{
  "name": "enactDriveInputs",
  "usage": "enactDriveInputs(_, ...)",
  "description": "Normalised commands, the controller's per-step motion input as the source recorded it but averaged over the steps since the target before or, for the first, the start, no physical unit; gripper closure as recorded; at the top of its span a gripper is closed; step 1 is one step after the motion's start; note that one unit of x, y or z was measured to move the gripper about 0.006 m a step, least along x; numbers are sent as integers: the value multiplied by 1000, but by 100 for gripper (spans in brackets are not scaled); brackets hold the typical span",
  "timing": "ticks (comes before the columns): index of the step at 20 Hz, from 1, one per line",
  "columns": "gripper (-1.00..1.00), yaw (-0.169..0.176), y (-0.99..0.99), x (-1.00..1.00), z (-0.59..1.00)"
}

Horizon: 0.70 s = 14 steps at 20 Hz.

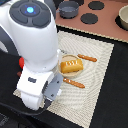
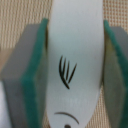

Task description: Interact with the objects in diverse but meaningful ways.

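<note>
End effector (image 2: 70, 65): pads closed on flat white fish (image 2: 72, 60) | Bread loaf (image 1: 71, 65), two sausages (image 1: 87, 58) lie ungrasped on woven mat (image 1: 97, 75) | Fish placement judged pending

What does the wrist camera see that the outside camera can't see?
Only the wrist view shows the flat white fish, with its black fin and mouth marks, sitting between the tool's green pads, which press against its sides.

Only the exterior view shows the bread loaf on a plate, two sausages, the pot, and the big white arm, which hides the fish.

Both show the woven tan mat.
</note>
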Motion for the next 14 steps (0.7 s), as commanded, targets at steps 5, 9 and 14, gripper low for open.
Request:
enactDriveInputs(5, -100, -57, -138, 61, 694)
enactDriveInputs(9, -100, -70, 0, -315, 979)
enactDriveInputs(14, -100, -40, 239, -817, 385)
